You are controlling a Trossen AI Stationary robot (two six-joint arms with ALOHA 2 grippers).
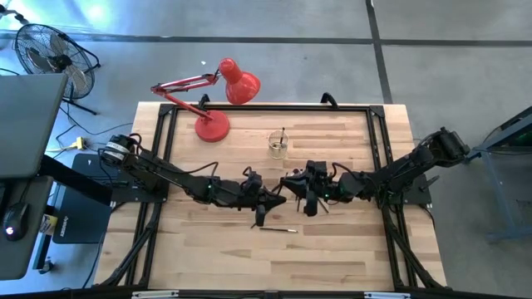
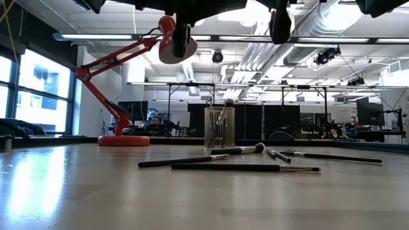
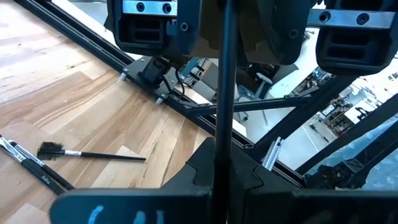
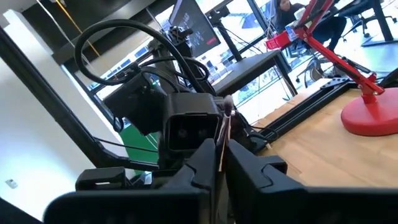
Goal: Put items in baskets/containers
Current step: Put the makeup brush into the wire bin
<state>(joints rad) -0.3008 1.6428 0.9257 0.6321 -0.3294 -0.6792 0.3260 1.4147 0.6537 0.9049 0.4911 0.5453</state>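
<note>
My left gripper (image 1: 262,206) and my right gripper (image 1: 306,193) face each other over the table's middle, both raised above it. The left gripper (image 3: 217,180) is shut on a dark brush (image 3: 224,74). The right gripper (image 4: 219,171) is shut on the same dark brush (image 4: 221,134). The small gold wire cup (image 1: 278,146) stands upright behind them with one brush in it; it also shows in the low view (image 2: 219,128). Several more brushes (image 2: 243,168) lie flat on the table below the grippers. My left gripper pinches the dark brush's handle (image 3: 219,155) between its two fingers. The handle runs up from the fingertips toward the right arm. The brush is lifted clear of the table. My right gripper pinches the same brush's handle (image 4: 220,152) between its two fingers. The bristle end sticks out past the fingertips, and its small tip (image 4: 227,107) is free. The brush is lifted clear of the table.
A red desk lamp (image 1: 212,124) stands on its round base at the far left of the table, its head (image 1: 239,83) over the far edge. A black frame rail (image 1: 266,108) borders the work area. One brush (image 1: 278,228) lies nearer the front edge.
</note>
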